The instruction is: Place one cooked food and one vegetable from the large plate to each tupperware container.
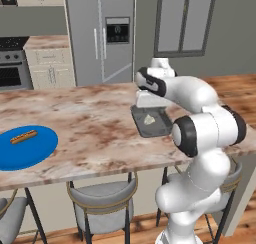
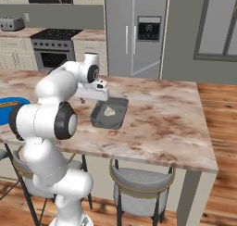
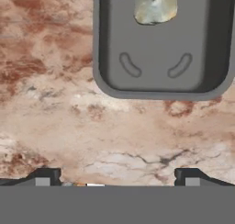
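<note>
The gripper (image 3: 117,177) hangs above the bare marble counter (image 3: 55,117) with its two dark fingertips (image 3: 43,176) set wide apart and nothing between them; it holds nothing. Just beyond the fingertips in the hand view lies the near rim of the dark grey tub (image 3: 160,76), which sits flat on the counter with a pale, lumpy piece of food (image 3: 155,6) resting on its floor toward the far end. In the left base view the white arm (image 1: 200,123) bends over the counter's right part, and the hand stands just behind the tub (image 1: 150,122), whose pale piece of food (image 1: 149,119) shows near its middle. In the right base view the same tub (image 2: 110,113) lies just in front of the hand, a little to its right, with the food (image 2: 109,111) inside it. Well apart from the tub, at the left end of the counter in the left base view, the large blue plate (image 1: 35,150) lies flat near the front edge, and a long brownish-orange piece of food (image 1: 24,136) rests on it. An edge of that plate (image 2: 9,102) shows behind the arm in the right base view. Stools (image 1: 102,200) stand tucked under the counter's near side. Farther back are a steel fridge (image 1: 102,35) and an oven (image 1: 12,68) against the kitchen wall.
</note>
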Motion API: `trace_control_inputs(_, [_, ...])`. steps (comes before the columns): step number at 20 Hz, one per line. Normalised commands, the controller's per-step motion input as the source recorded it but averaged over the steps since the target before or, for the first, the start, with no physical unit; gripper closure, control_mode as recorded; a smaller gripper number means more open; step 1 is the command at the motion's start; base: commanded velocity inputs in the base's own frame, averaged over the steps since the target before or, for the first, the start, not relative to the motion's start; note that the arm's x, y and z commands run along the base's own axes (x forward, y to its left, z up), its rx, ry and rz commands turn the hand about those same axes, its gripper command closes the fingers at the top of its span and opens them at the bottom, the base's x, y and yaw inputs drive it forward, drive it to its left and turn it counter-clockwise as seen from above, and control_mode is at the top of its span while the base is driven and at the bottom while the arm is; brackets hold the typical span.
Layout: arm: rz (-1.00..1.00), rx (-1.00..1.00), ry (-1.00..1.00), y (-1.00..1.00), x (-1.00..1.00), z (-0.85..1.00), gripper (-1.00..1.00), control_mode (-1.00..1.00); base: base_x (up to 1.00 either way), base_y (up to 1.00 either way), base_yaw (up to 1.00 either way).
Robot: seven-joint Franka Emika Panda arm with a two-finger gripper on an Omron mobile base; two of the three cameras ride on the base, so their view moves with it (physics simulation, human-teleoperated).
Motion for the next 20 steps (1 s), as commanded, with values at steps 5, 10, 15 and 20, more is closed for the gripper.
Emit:
trace_control_inputs(5, [-0.03,0.00,0.00,0.00,-1.00,0.29,-1.00,-1.00,0.00,0.00,0.00])
trace_control_inputs(10, [0.00,-0.01,0.00,0.00,-0.35,0.00,-1.00,-1.00,0.00,0.00,0.00])
trace_control_inputs(15, [0.00,0.00,0.00,0.00,0.00,0.00,-1.00,-1.00,0.00,0.00,0.00])
trace_control_inputs(20, [0.00,0.00,0.00,0.00,0.00,0.00,-1.00,1.00,-0.06,0.13,0.00])
